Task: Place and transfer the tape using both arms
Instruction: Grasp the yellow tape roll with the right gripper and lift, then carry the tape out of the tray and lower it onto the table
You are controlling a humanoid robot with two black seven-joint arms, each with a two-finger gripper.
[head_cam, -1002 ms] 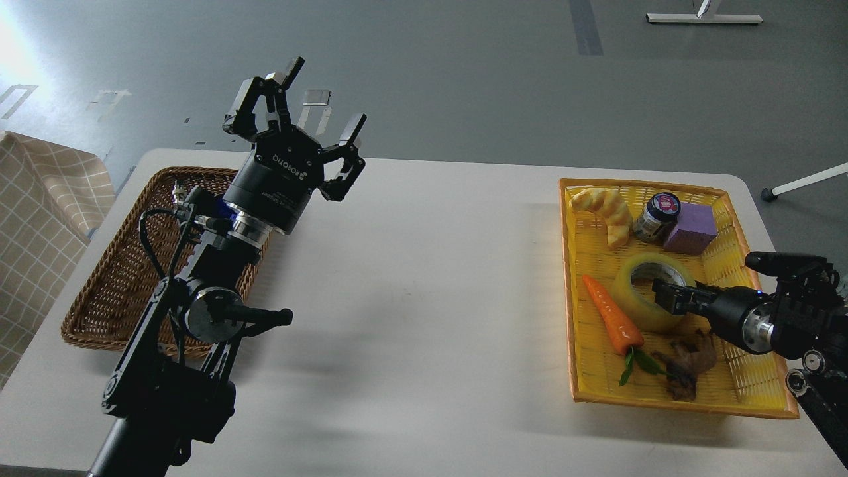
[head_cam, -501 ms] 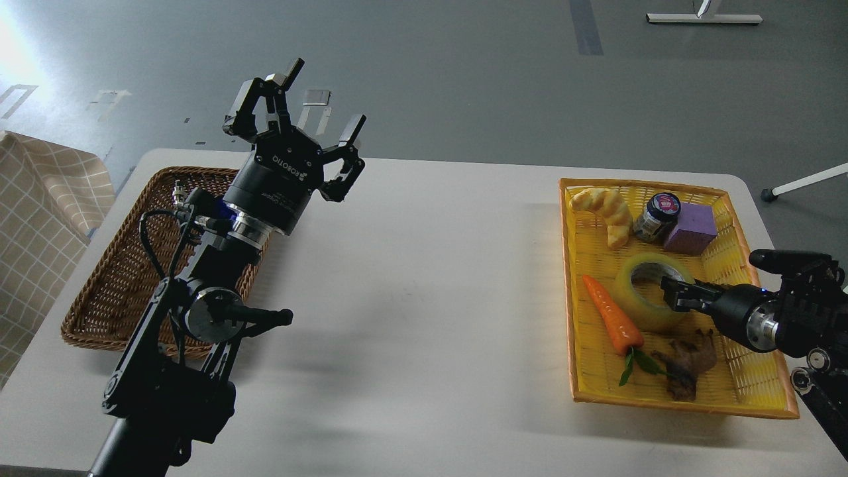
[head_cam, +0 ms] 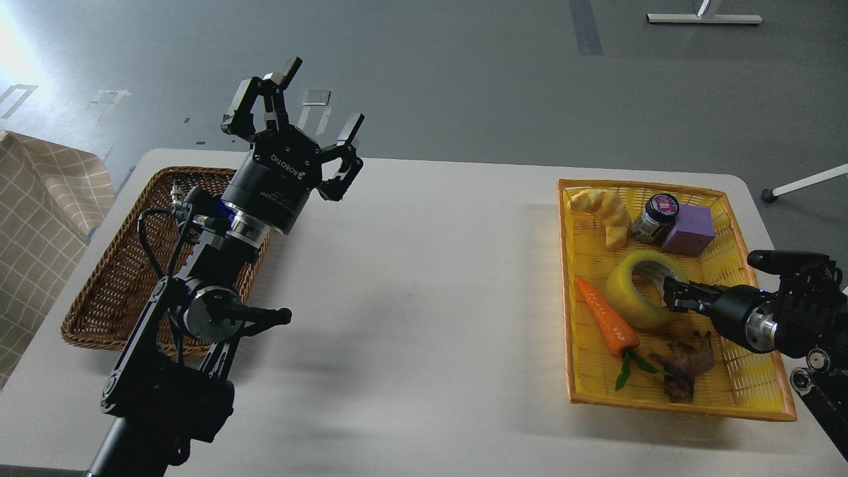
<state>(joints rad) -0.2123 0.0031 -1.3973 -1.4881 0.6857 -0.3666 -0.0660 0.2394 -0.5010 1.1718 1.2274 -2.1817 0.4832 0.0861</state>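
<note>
One tape (head_cam: 641,289), two grippers (head_cam: 674,295) (head_cam: 291,109)

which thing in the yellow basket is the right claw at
The yellow tape roll, mid-basket: the right claw reaches into the roll's rim. The carrot, croissant, jar and purple block lie apart from it.

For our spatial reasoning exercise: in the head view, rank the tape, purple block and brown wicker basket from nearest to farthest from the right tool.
1. Tape, touching the right tool.
2. Purple block, behind it in the yellow tray.
3. Brown wicker basket, across the table on the left.
</note>
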